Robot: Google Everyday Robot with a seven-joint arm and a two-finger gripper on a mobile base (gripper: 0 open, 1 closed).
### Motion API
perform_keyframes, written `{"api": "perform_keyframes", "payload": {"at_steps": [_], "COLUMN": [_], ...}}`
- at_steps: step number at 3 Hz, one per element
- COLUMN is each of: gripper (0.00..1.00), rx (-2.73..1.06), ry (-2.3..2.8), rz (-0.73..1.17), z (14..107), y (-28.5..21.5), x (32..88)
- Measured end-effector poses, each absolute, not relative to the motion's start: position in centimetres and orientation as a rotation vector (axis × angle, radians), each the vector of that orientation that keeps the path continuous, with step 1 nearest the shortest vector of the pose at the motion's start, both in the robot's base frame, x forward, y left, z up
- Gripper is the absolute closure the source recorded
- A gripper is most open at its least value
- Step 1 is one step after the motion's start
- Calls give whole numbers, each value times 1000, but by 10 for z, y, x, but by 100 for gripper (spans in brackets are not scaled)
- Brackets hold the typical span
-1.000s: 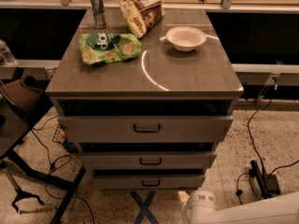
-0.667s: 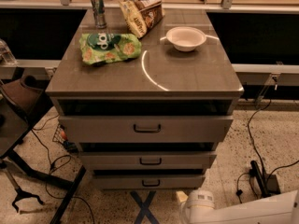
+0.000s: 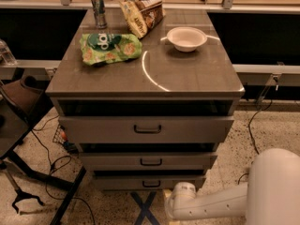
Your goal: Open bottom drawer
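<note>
The bottom drawer (image 3: 122, 182) is the slimmest grey front of three, low on the cabinet, with a small dark bar handle (image 3: 151, 184). Its front stands set back under the middle drawer (image 3: 108, 161) and the tall top drawer (image 3: 93, 129). My white arm (image 3: 211, 203) reaches in from the bottom right, and its wrist joint (image 3: 181, 198) sits just below and to the right of the bottom drawer's handle. The gripper itself is just inside the frame's lower edge.
On the cabinet top (image 3: 187, 74) lie a green snack bag (image 3: 111, 47), a white bowl (image 3: 186, 38), a brown chip bag (image 3: 140, 13) and a can (image 3: 98, 8). Blue tape marks an X on the floor (image 3: 145, 207). A chair base (image 3: 28, 172) and cables (image 3: 51, 165) are at the left.
My arm has moved left along the floor, and its wrist is now closer to the bottom drawer's front. The drawers and the things on top have not moved.
</note>
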State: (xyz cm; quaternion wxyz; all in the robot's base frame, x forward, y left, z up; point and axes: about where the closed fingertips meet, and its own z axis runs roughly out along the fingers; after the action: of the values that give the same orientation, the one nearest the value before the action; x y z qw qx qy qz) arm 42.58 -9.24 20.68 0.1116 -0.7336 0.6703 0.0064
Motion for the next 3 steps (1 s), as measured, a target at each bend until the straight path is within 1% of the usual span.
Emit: {"api": "perform_keyframes", "payload": {"at_steps": [2, 3], "gripper": [0, 0], "rx": [-2162, -2176], "ry": [1948, 1924], "rz": [46, 27], "z": [180, 181], "y": [-63, -51], "x": [454, 459]}}
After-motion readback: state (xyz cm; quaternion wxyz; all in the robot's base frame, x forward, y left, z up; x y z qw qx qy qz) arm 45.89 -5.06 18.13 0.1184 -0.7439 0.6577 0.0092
